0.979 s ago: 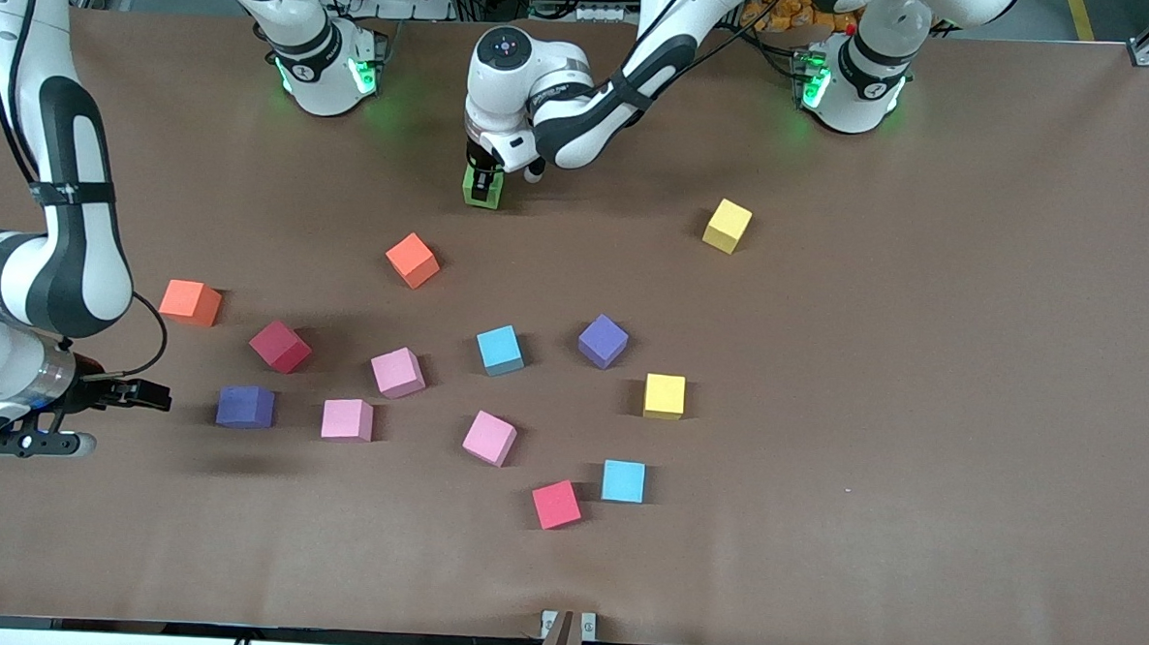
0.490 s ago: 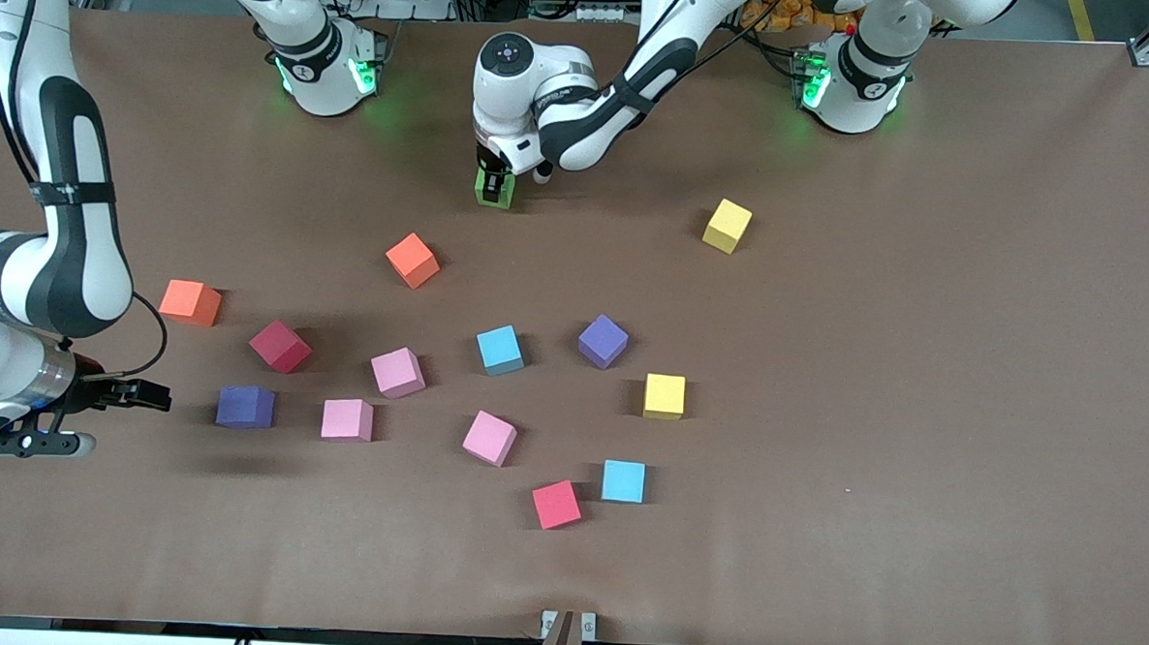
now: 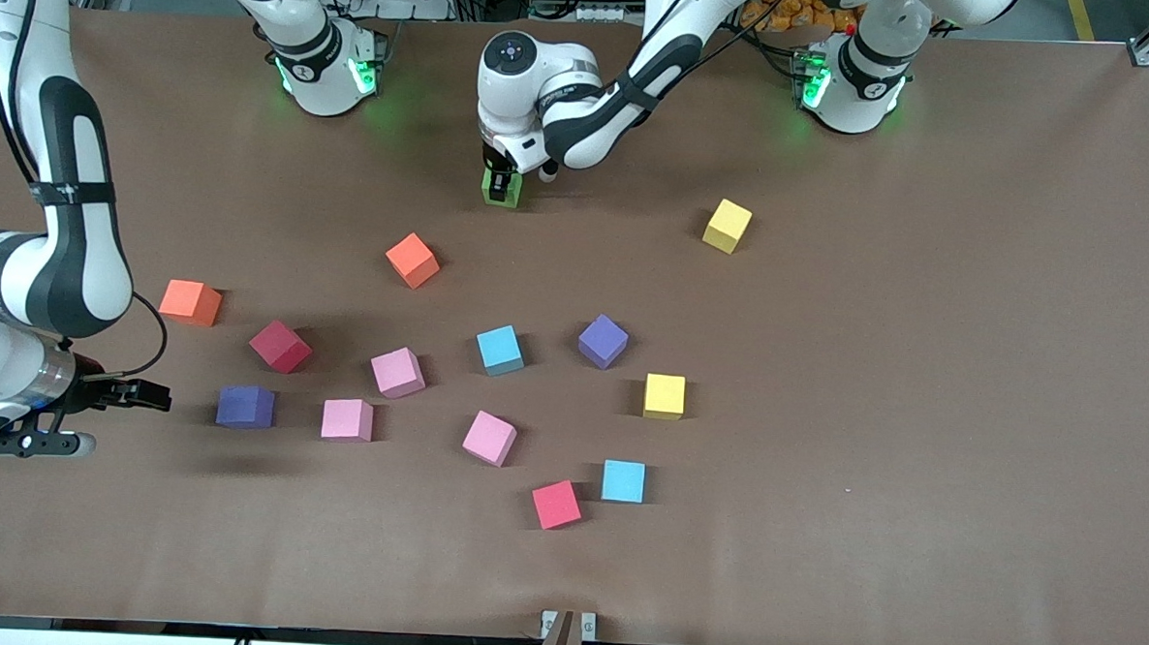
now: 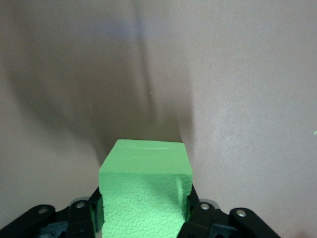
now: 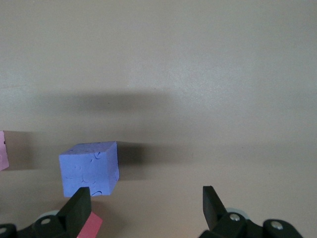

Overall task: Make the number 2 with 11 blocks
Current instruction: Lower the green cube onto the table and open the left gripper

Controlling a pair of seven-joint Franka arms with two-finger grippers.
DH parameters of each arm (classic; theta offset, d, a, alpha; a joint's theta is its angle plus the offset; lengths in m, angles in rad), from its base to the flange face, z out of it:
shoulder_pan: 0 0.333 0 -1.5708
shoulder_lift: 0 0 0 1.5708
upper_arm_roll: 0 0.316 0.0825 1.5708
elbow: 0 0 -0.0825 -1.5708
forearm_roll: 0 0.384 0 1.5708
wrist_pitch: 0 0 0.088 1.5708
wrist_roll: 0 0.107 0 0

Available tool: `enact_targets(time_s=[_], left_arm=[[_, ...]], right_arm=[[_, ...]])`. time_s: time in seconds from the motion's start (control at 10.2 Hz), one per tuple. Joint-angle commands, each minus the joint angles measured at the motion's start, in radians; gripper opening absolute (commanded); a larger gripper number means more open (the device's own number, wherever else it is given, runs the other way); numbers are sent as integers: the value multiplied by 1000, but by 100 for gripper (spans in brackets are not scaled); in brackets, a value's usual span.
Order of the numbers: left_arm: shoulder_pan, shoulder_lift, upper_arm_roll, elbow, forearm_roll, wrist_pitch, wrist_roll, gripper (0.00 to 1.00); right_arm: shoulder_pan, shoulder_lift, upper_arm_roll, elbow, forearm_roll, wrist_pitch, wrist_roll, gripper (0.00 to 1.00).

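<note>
My left gripper (image 3: 501, 179) is shut on a green block (image 3: 502, 191), low over the table between the two arm bases. In the left wrist view the green block (image 4: 144, 191) fills the space between the two black fingers (image 4: 195, 213). Loose blocks lie scattered mid-table: orange (image 3: 412, 259), light blue (image 3: 501, 349), purple (image 3: 603, 340), yellow (image 3: 664, 395), pink (image 3: 489, 438) and red (image 3: 556, 504) among them. My right gripper (image 3: 129, 421) hangs open at the right arm's end of the table, beside a purple block (image 3: 245, 407), with nothing in it. The number 2 is not in view.
More blocks lie about: yellow (image 3: 727, 225), orange (image 3: 190, 302), red (image 3: 280, 346), two pink (image 3: 398, 372) (image 3: 347, 419) and light blue (image 3: 623, 481). The right wrist view shows the purple block (image 5: 89, 168) just ahead of the open right gripper (image 5: 146, 203).
My left gripper has carried the green block a short way toward the left arm's end of the table. The right arm has not moved.
</note>
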Motion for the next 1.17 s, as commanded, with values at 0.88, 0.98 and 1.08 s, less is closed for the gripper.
enact_targets(time_s=[0.88, 0.98, 1.08], left_arm=[[3, -18, -5, -27, 87, -6, -391, 100], [1, -18, -5, -27, 87, -6, -392, 100], [1, -18, -5, -29, 83, -6, -395, 100]], right_arm=[[-10, 7, 8, 12, 0, 2, -3, 100], [-10, 9, 8, 12, 0, 3, -3, 100], [-11, 7, 8, 12, 0, 3, -3, 100]])
